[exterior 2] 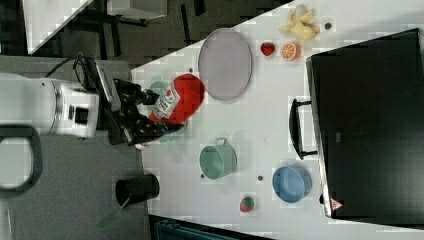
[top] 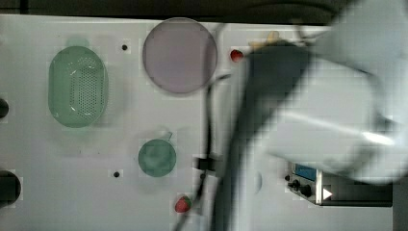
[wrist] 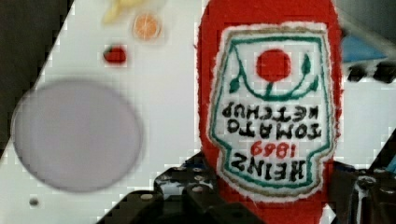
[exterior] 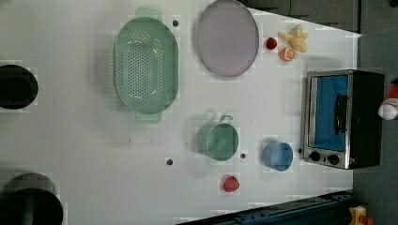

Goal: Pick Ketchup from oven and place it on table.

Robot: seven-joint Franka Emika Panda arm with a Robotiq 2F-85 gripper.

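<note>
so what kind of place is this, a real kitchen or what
Most likely a robot lab bench staged as a play kitchen: a white table carries a toaster oven and toy strawberries, and the gripper of an arm holds a plush ketchup bottle.

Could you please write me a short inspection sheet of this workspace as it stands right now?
Surface: white table, a few dark dots.
Job's things: ketchup held off the table; oven door shut.
Clutter: green colander, grey plate, green cup, blue bowl, strawberries, orange half, banana.
Tool: tool shut on the ketchup.
Cables: black cable along the arm.
Surroundings: dark round objects at the left view's left edge.
</note>
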